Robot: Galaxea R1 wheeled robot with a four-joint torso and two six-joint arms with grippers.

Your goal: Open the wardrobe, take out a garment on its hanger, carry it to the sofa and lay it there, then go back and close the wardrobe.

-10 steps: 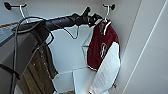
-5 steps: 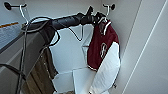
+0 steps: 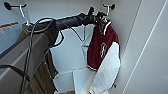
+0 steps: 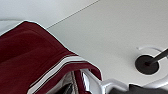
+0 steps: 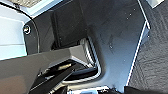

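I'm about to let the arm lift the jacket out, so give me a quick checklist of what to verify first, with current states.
1. Wardrobe open: ok.
2. Left pincer up at the jacket's collar, by the hanger: ok.
3. Pincer shut on the hanger: not yet.
4. Jacket sitting on the hanger, white sleeve draping down: ok.
5. Hanger free of the hook: not yet.
6. Olive garment apart from the jacket: ok.

The left arm (image 3: 70, 22) reaches from the head view's left, stretched nearly level and raised high, cables looping beneath it. Its end effector (image 3: 98, 17) sits at the far end, fingers indistinct.
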